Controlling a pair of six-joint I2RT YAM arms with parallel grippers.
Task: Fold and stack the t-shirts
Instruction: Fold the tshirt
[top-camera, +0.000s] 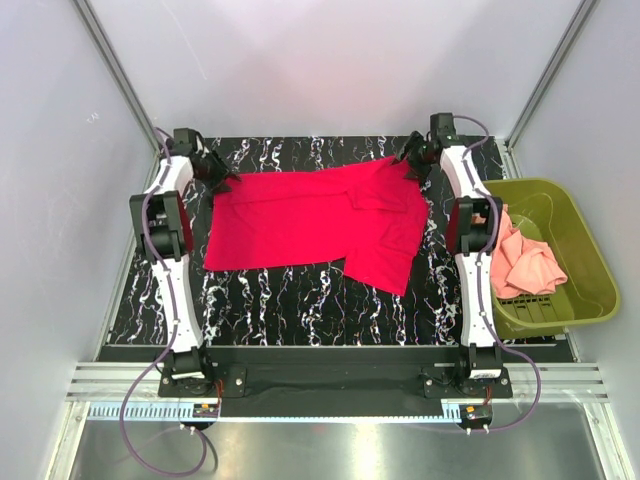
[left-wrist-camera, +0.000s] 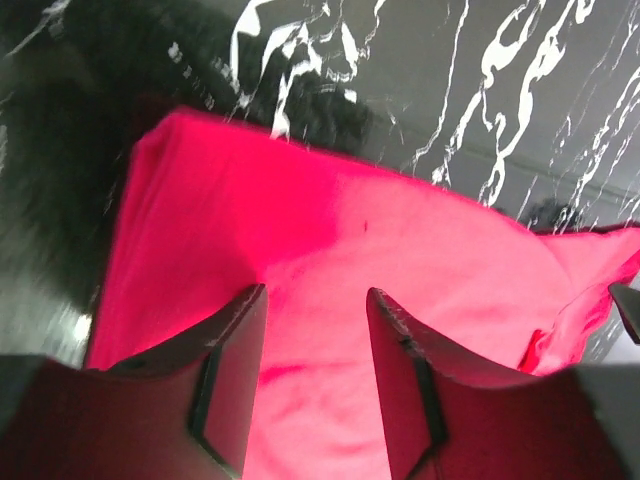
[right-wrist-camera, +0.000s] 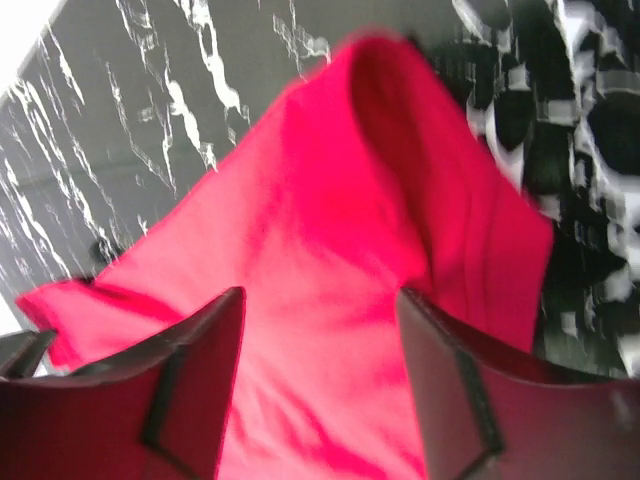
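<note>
The crimson red t-shirt (top-camera: 320, 220) lies spread on the black marbled table (top-camera: 300, 310), partly folded, with a flap hanging toward the front right. My left gripper (top-camera: 225, 180) is open just above its far left corner; the left wrist view shows red cloth (left-wrist-camera: 300, 250) under the open jaws (left-wrist-camera: 315, 300). My right gripper (top-camera: 412, 165) is open above the far right corner; red cloth (right-wrist-camera: 330, 250) fills the gap between its jaws (right-wrist-camera: 320, 300). The salmon-pink t-shirt (top-camera: 525, 262) lies crumpled in the olive-green basket (top-camera: 590, 250).
The basket stands on the table's right end, beside the right arm. White walls close in the back and sides. A metal rail (top-camera: 320, 385) runs along the near edge by the arm bases.
</note>
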